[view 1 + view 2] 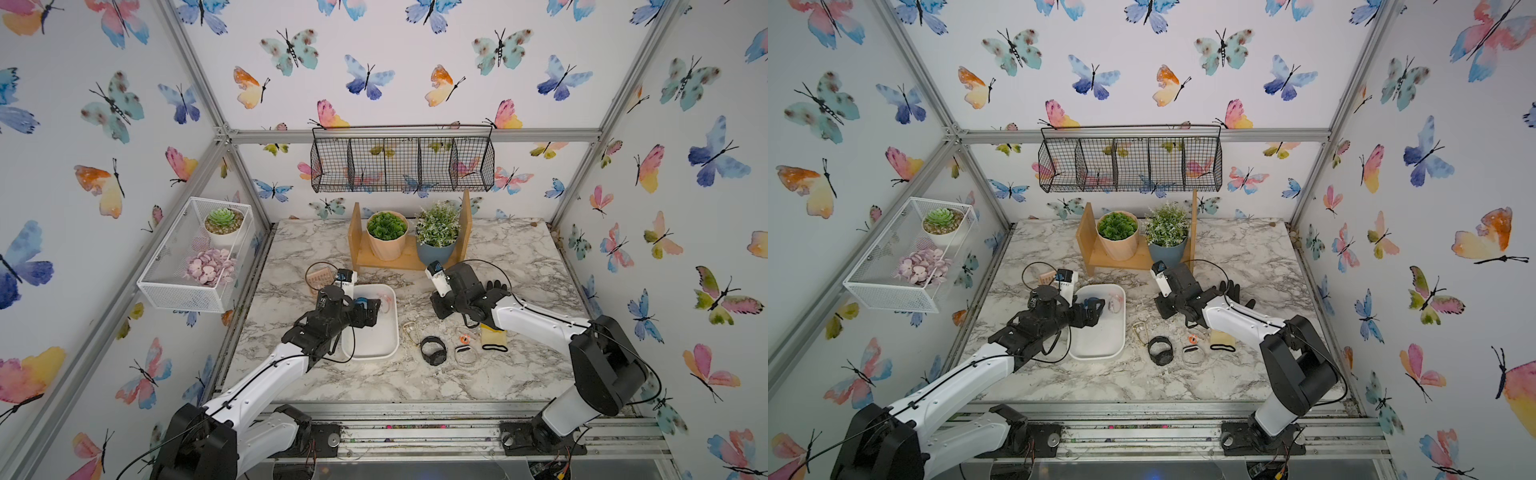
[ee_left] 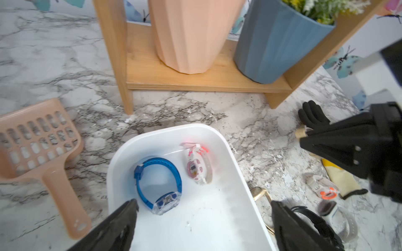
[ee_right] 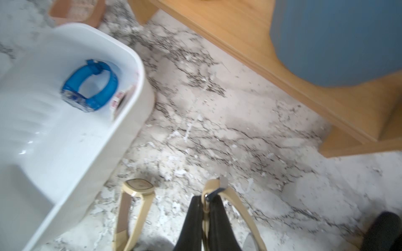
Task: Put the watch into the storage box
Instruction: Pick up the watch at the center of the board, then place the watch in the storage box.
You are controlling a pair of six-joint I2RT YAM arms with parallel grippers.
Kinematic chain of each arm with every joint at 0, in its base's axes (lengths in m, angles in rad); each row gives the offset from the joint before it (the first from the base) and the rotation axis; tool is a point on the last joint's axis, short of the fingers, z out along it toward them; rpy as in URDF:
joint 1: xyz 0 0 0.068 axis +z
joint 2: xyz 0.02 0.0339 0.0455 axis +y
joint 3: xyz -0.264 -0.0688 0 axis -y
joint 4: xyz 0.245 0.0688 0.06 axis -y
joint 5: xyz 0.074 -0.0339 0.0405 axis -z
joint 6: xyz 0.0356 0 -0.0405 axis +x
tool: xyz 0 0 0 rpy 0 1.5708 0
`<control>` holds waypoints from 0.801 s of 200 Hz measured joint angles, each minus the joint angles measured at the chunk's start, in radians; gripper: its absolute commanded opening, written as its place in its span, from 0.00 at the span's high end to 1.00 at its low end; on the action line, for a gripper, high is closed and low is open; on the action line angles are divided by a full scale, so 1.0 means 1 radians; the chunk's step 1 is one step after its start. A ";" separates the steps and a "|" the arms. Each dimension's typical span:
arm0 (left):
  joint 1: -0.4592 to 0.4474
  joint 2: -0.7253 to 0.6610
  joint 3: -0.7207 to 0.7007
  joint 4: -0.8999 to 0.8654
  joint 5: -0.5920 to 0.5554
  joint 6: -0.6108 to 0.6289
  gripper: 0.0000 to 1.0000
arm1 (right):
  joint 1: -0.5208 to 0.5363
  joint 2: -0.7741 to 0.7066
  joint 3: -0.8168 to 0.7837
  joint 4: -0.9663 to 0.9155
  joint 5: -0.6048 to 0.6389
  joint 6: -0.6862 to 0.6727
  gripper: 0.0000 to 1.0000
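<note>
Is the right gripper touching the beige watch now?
Touching. The right wrist view shows the right gripper shut on the beige watch, its strap pinched near the buckle.

Blk watch (image 1: 433, 351), wht storage box (image 1: 372, 336) & beige watch (image 3: 139, 187)

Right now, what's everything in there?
storage box: 1, white, tabletop
blue watch: 1, blue, in box
pink watch: 1, pink, in box
black watch: 1, black, right of box
beige watches: 2, beige, one beside box, one in right hand
white watch: 1, white, near black watch
clear band: 1, clear, near black watch
glove: 1, black, behind right arm
scoop: 1, peach, left of box
potted plants: 2, green, wooden shelf
wire basket: 1, black, back wall
mesh basket: 1, white, left wall
left hand: open, over box
right hand: shut on beige watch
</note>
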 measured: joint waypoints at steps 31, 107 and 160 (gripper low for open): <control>0.087 -0.009 0.009 -0.040 -0.012 -0.033 0.01 | 0.079 -0.001 0.026 0.025 -0.049 -0.023 0.98; 0.234 -0.050 0.009 -0.078 -0.051 -0.114 0.02 | 0.324 0.156 0.150 0.100 -0.141 -0.084 0.98; 0.281 -0.055 0.002 -0.077 -0.052 -0.132 0.01 | 0.381 0.354 0.270 0.123 -0.156 -0.101 0.98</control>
